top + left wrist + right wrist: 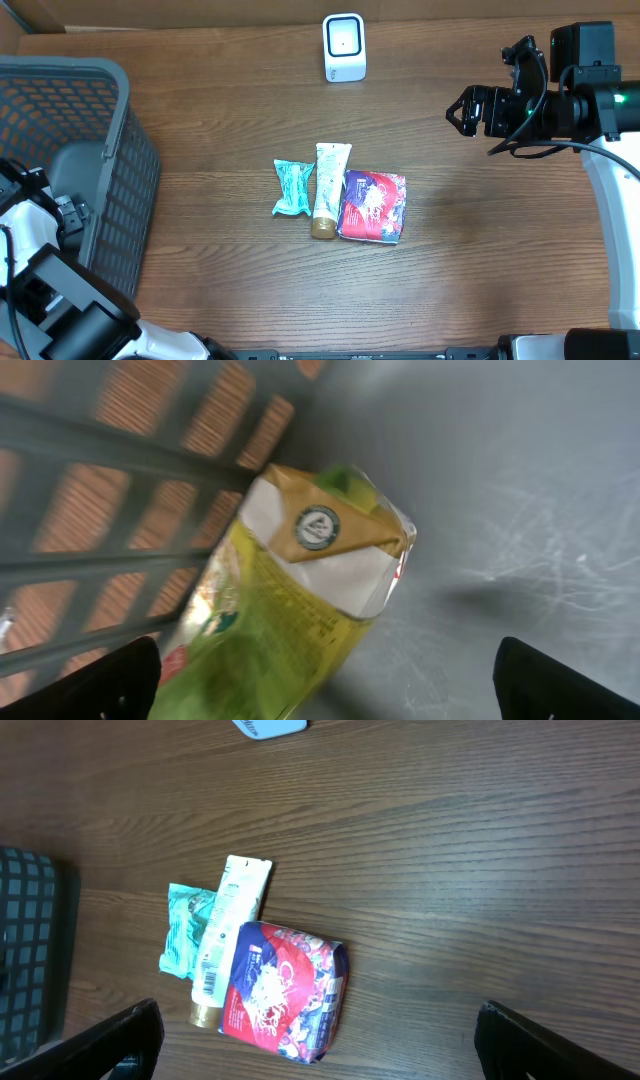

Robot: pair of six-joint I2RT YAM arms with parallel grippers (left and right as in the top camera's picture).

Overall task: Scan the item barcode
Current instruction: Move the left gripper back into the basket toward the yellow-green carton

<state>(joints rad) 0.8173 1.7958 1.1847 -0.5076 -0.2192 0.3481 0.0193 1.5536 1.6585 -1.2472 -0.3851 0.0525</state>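
Jaws, seen from overhead?
— Right gripper [460, 112] hangs wide open and empty, to the right of a white box-shaped scanner [344, 47]. Mid-table lie a teal crinkled packet [293, 187], cream plastic tube [328, 188] and red foil pouch [373, 206], side by side, well apart from that gripper. The tube's long axis points toward the scanner.

Left wrist view?
— Left gripper [330, 672] is spread wide, gripping nothing. A green-and-yellow carton [300, 590] lies between its jaws inside a grey mesh basket [120, 448].

Right wrist view?
— Tube's barcode [209, 983] faces up, ahead and left of the jaws. Right arm looks nearer.
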